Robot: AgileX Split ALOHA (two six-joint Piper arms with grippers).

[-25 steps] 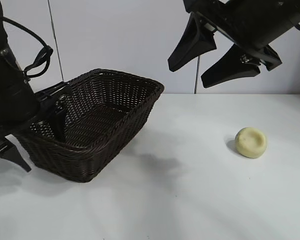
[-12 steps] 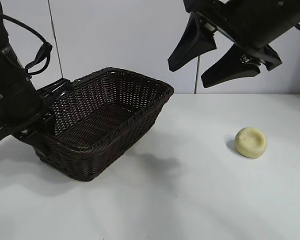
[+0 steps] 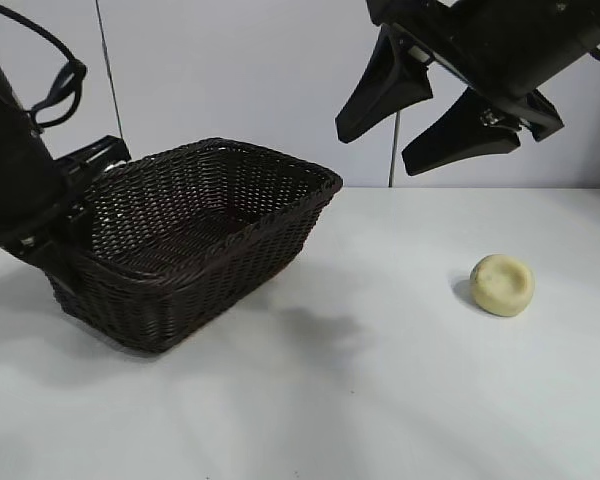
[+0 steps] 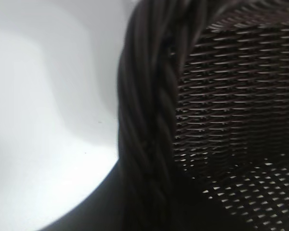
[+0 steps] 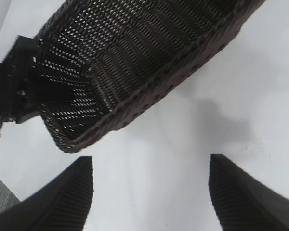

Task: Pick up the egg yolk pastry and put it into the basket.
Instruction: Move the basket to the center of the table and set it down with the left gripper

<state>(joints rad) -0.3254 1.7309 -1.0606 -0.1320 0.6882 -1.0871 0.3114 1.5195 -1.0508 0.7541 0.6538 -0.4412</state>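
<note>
The egg yolk pastry [image 3: 502, 285], a small pale yellow round lump, lies alone on the white table at the right. The basket [image 3: 280, 215], dark woven wicker, stands at the left. My left gripper [image 3: 65, 235] is shut on the braided rim at the basket's left end; in the left wrist view that rim [image 4: 149, 120] fills the middle. My right gripper [image 3: 378, 150] hangs open high above the table between basket and pastry, nothing between its fingers [image 5: 150, 163]. In the right wrist view the basket [image 5: 149, 86] shows at the top, but the pastry is out of view.
The white table [image 3: 380, 400] runs from the basket to the pastry and forward to the front edge. A pale wall stands behind it. A black cable loops off the left arm [image 3: 55, 95].
My left gripper has closed on the basket's rim and risen a little. The basket has shifted and turned slightly with it. The right arm and the pastry have not moved.
</note>
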